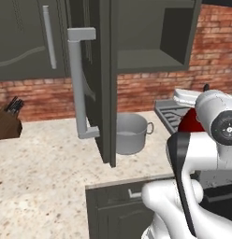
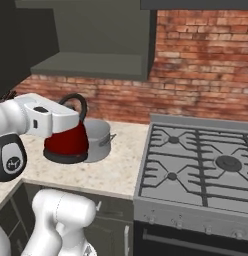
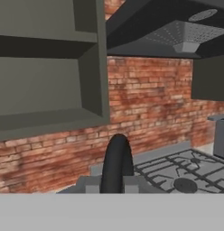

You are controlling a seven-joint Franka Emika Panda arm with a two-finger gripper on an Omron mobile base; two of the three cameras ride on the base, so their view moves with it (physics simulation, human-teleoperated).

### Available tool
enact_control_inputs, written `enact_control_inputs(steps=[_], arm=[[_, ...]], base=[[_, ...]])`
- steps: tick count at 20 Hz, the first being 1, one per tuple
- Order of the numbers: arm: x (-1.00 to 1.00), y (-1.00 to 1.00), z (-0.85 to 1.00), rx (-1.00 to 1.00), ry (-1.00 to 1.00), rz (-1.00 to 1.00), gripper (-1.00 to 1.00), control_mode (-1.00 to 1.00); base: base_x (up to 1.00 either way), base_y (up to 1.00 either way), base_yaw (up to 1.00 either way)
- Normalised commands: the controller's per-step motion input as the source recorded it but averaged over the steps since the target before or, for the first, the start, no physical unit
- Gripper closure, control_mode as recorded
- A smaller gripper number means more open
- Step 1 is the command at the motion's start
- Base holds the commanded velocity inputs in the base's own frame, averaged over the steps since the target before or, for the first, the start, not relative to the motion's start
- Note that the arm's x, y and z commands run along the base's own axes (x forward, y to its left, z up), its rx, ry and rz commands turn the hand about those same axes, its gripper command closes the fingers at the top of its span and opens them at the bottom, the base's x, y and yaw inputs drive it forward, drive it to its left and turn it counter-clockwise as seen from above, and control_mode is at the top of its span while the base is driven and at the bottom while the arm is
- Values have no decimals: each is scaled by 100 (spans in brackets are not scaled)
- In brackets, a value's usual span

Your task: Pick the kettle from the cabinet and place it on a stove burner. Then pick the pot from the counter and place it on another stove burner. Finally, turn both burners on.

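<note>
Beige speckled stone makes the surface (image 1: 43, 158), running over dark base cabinets (image 2: 108, 227) up to a red brick wall (image 2: 196, 55). Nearest the base, the arm's white links rise over the front edge. Just past them the gripper (image 2: 71, 117) is closed on the black loop handle (image 3: 117, 162) of the kettle (image 2: 68, 142), which hangs in the air above the surface, its red body clear of the stone and in front of the pot (image 1: 129, 133). In the hand view the handle stands upright between the fingers, and the cooktop lies beyond it.

Behind the kettle the pot sits on the surface near the wall, close to the stove's left edge. The stove (image 2: 196, 165) joins the surface on the right, its grates bare, with four burners (image 2: 228, 162) in view and open room above them. A hood (image 3: 186, 36) hangs over it.

On the left the cabinet door (image 1: 101, 79) stands swung out over the surface, edge-on to the left base view, its long grey bar handle (image 1: 79, 84) facing left. Its lower corner hangs in front of the pot. Behind it the cabinet (image 2: 96, 45) is open, its shelf bare. A knife block (image 1: 8, 122) sits far left by the wall.
</note>
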Motion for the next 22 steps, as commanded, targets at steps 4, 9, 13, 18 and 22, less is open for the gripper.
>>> enact_control_inputs(steps=[4,9,13,18,22], arm=[[0,0,0,0,0,0,100,100],[0,0,0,0,0,0,100,100],[0,0,0,0,0,0,100,100],[0,0,0,0,0,0,100,100],[0,0,0,0,0,0,100,100]], base=[[-82,-25,-7],[-66,-7,-4],[-12,-37,-1],[-3,-53,0],[-1,-58,0]])
